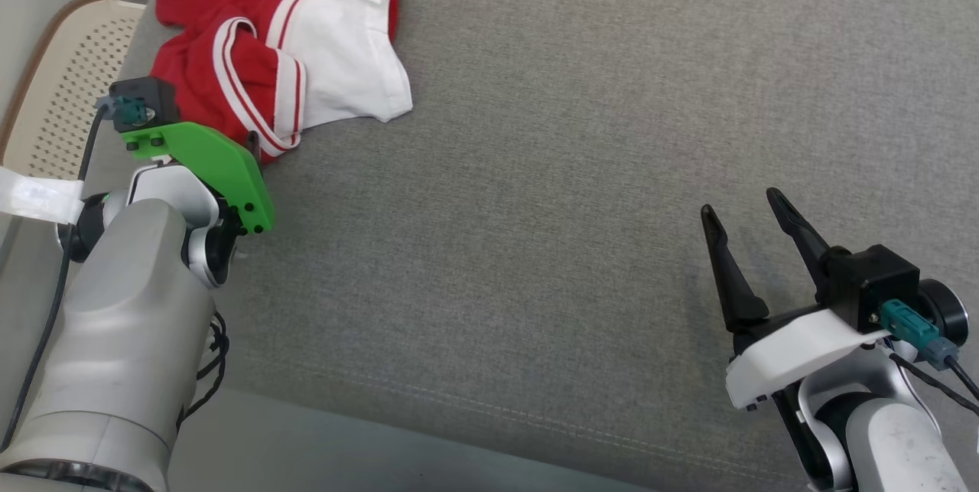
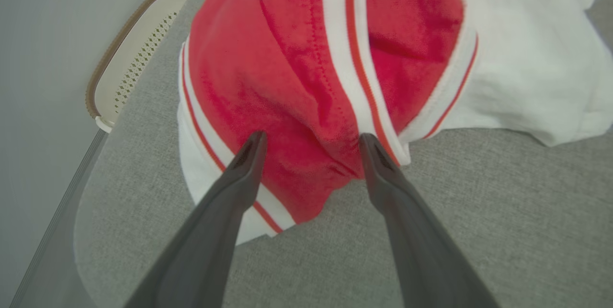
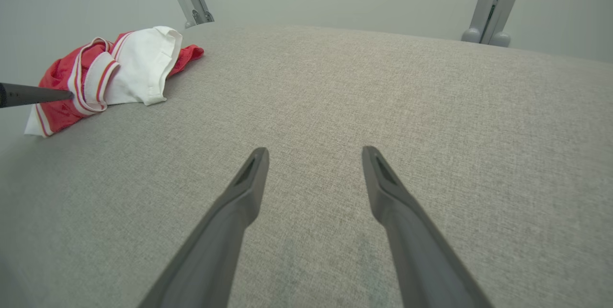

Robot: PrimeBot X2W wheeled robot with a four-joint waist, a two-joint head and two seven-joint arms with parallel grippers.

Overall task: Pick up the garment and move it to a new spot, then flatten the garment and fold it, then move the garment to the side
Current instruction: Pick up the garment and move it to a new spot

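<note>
A crumpled red and white garment [image 1: 283, 56] with striped trim lies at the far left of the grey fabric surface [image 1: 574, 209]. My left gripper [image 2: 311, 142] is open, its two fingertips set against the garment's near red fold [image 2: 292, 107], one on each side of it. In the head view its fingers are mostly hidden under the green wrist mount [image 1: 210, 163]. My right gripper [image 1: 742, 209] hangs open over bare fabric at the lower right, far from the garment [image 3: 110, 75]. In the right wrist view a finger of the left gripper [image 3: 33, 95] touches the garment's edge.
A beige perforated basket [image 1: 69, 79] stands just off the surface's far left edge. Two metal frame posts [image 3: 493, 6] rise behind the surface. The surface's near edge [image 1: 459, 415] runs along the bottom of the head view.
</note>
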